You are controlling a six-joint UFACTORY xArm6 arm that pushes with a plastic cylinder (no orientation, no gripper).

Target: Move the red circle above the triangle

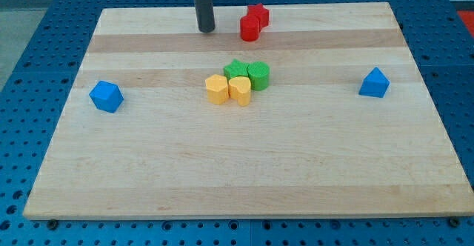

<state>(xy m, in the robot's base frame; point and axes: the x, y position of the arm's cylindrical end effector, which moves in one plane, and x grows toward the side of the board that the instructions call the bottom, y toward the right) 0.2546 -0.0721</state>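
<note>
The red circle [249, 29] lies near the view's top, touching a red star-like block [258, 14] just behind it. My tip [206, 30] rests on the board a short way to the left of the red circle, not touching it. A blue triangle-like block [375, 83] sits at the view's right. Another blue block [106, 96], of unclear shape, sits at the view's left.
A tight cluster sits at the board's middle: two green blocks [235, 70] [258, 75] behind two yellow blocks [216, 89] [240, 90]. The wooden board [244, 172] lies on a blue perforated table.
</note>
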